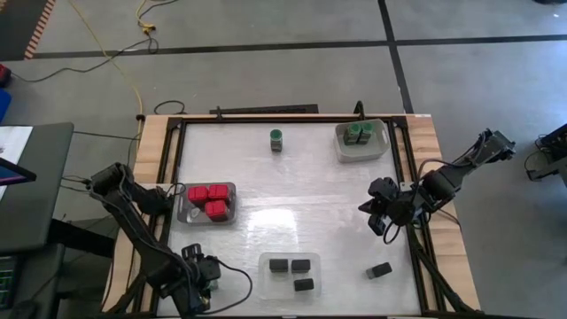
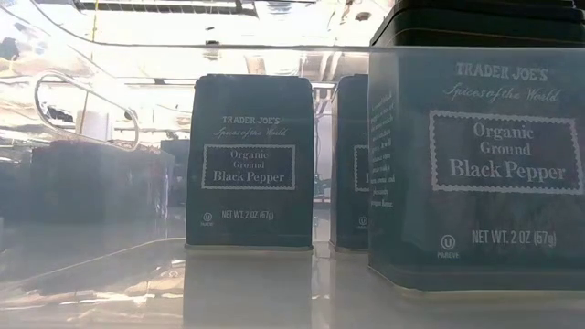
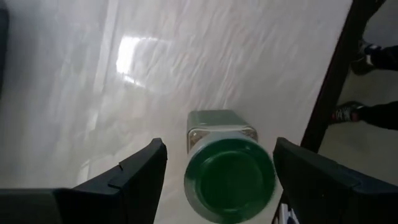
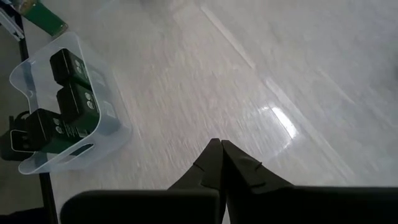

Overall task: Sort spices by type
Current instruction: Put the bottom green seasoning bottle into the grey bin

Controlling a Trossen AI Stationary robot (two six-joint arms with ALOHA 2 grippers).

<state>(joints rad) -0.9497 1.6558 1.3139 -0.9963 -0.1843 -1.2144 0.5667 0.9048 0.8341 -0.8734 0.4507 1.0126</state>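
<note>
A: What is the left gripper (image 1: 202, 276) doing?
B: It is sitting at the lower left of the high view, its fingers (image 3: 134, 180) spread on both sides of a green-lidded jar (image 3: 227, 169); I cannot tell if they are touching it.
A: And the right gripper (image 1: 379, 213)?
B: It is hanging at centre right, fingers (image 4: 219, 163) clenched on nothing. One black box (image 1: 380, 270) is lying loose on the surface (image 1: 292, 221), lower right.

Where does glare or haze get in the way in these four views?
High view: a bright sheen across the white table centre. Low view: hazy on the left, washing out the dark shapes there, while the black pepper tin label reads sharply. Left wrist view: a glare patch beyond the green-lidded jar. Right wrist view: a bright streak past the right gripper.
</note>
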